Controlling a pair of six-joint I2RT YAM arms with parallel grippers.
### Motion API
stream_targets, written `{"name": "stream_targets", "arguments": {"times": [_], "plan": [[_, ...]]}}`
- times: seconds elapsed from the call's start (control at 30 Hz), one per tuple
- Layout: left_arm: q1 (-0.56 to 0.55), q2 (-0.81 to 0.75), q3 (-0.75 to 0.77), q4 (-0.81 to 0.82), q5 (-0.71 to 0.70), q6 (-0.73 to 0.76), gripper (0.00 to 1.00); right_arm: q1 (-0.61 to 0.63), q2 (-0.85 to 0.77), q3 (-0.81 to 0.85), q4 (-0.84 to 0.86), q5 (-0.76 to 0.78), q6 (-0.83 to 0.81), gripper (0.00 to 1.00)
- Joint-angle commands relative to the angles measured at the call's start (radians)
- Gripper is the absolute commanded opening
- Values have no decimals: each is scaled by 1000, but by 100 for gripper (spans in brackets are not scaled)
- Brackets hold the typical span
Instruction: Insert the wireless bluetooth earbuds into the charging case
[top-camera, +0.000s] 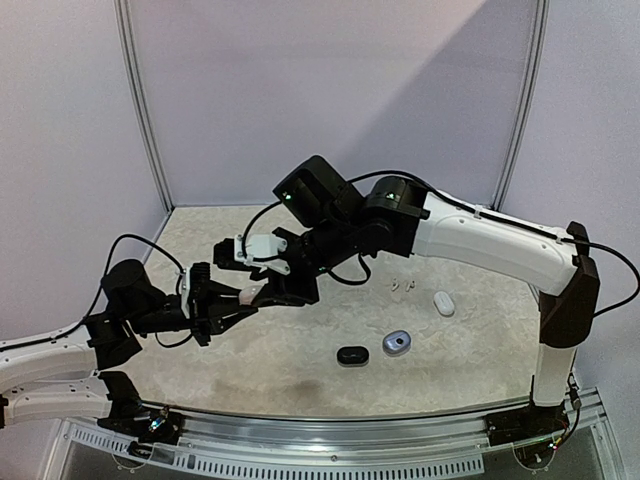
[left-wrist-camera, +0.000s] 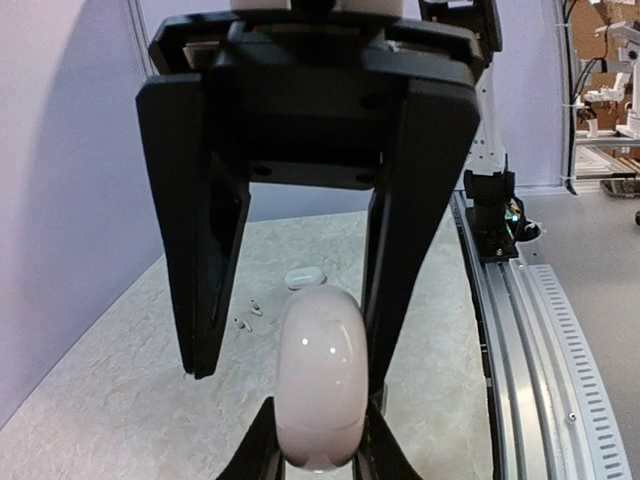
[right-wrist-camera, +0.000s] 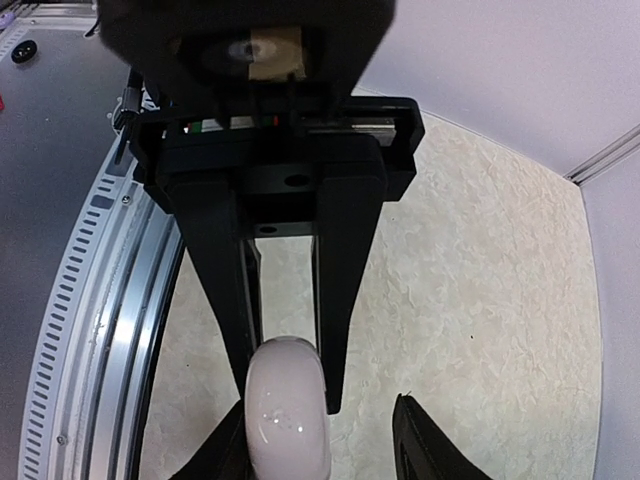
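My left gripper (top-camera: 238, 302) is shut on a pale pink charging case (top-camera: 249, 295) and holds it above the table at left of centre. In the left wrist view the case (left-wrist-camera: 320, 385) sits between my own fingers at the bottom, and its lid looks closed. My right gripper (top-camera: 280, 292) is open and faces the left one, with its fingers (left-wrist-camera: 205, 290) either side of the case. The right wrist view shows the case (right-wrist-camera: 288, 415) close to one open finger. Two tiny white earbuds (top-camera: 401, 286) lie on the table at right and also show in the left wrist view (left-wrist-camera: 246, 316).
A white case (top-camera: 445, 303) lies right of the earbuds and shows in the left wrist view (left-wrist-camera: 304, 275). A blue-grey case (top-camera: 397, 343) and a black case (top-camera: 352, 354) lie nearer the front. A metal rail (top-camera: 330, 425) runs along the near edge.
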Motion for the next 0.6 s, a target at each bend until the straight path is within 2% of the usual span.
{"name": "stream_targets", "arguments": {"times": [0.0, 0.57], "plan": [[-12, -20, 3, -44, 25, 52, 0, -17, -4, -10, 62, 28, 48, 46], [-3, -15, 14, -80, 32, 94, 0, -58, -41, -28, 89, -33, 101, 45]]}}
